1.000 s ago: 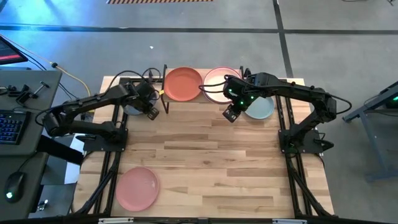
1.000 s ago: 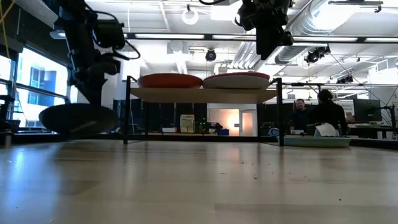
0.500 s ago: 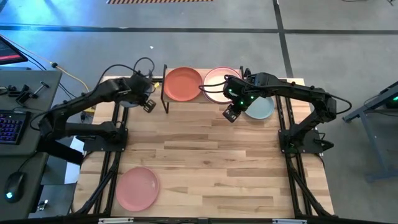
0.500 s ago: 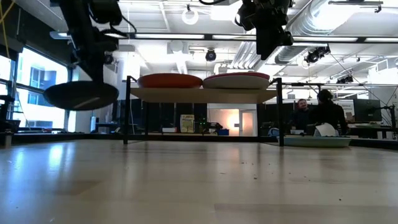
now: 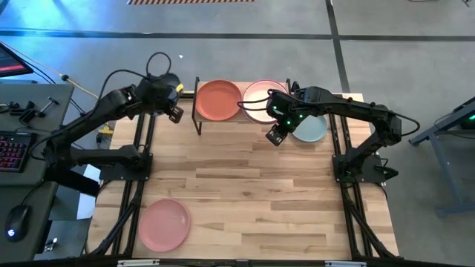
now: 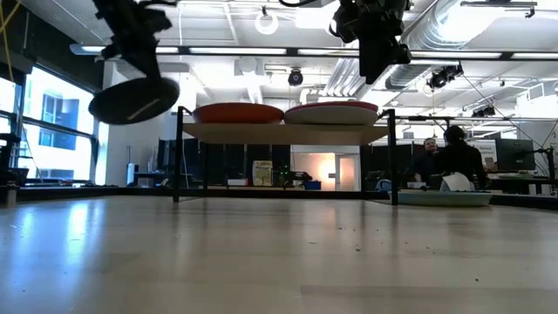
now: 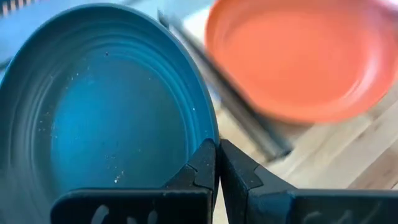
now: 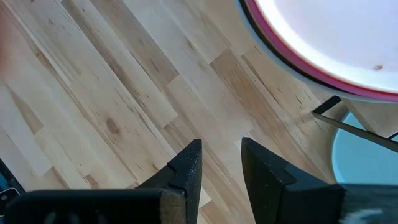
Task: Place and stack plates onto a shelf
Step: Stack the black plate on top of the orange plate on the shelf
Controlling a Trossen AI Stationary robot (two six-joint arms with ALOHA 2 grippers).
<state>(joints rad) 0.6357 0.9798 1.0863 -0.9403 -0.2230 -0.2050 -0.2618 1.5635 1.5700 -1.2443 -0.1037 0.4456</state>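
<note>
My left gripper (image 5: 174,113) is shut on a dark teal plate (image 7: 106,106) and hovers left of the shelf (image 6: 283,133); in the low view the plate (image 6: 133,98) hangs tilted, about level with the shelf top. The shelf carries a terracotta plate (image 5: 218,100) and a pale plate (image 5: 263,100) lying on a magenta-rimmed one (image 8: 292,65). My right gripper (image 5: 276,136) is open and empty, in the air off the shelf's near edge. A pale teal plate (image 5: 312,128) lies on the table right of the shelf. A pink plate (image 5: 163,224) lies near the near-left corner. My left gripper pinches the dark teal plate's rim (image 7: 208,134) between its two shut fingers (image 7: 202,168), on the side toward the shelf. The plate is lifted clear of the table and hangs tilted below the gripper, as the low view shows.
The shelf's black metal legs (image 5: 197,122) stand between the held plate and the terracotta one. Bare slatted tabletop (image 5: 245,193) spreads over the middle and near side. A desk with a keyboard (image 5: 11,148) stands left of the table. People sit in the room beyond (image 6: 458,157).
My left gripper has risen and moved toward the far edge, carrying the dark plate from table height up to about the shelf top's level; the plate now hangs more tilted. My right arm has stayed still.
</note>
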